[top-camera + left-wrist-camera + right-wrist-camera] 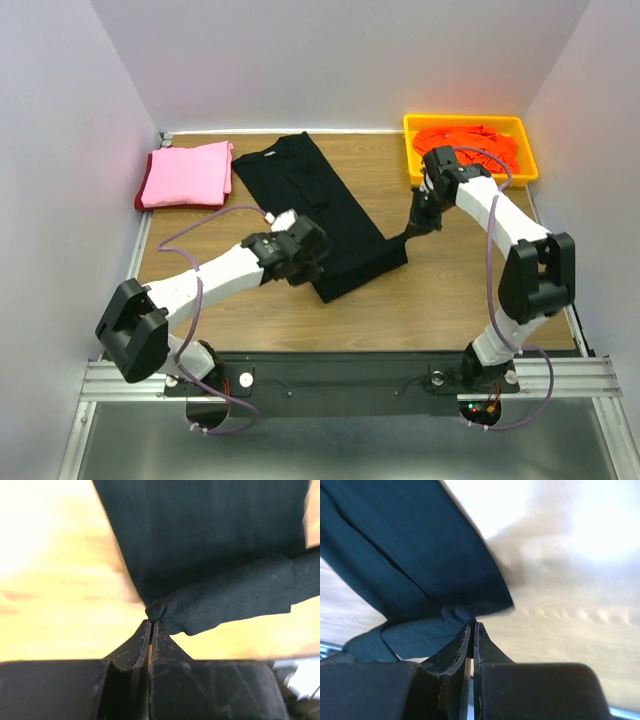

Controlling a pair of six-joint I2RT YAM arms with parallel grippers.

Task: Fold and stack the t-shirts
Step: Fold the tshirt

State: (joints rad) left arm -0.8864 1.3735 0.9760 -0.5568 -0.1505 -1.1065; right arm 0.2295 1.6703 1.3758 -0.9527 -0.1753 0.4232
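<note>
Top external: black t-shirt (310, 200) on bench (450, 290), narrowed lengthwise, cross-fold pending. I read left end effector (151, 625) and right end effector (472, 626) each clamped on its near edge. Pink t-shirt (187, 172) folded; orange t-shirts (470, 140) unfolded.

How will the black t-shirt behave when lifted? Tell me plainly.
Probably floppy: the black t-shirt bunches and wrinkles where the left end effector and right end effector pinch it. Likely to sag between them, since it lies limp and flat on the table.
</note>
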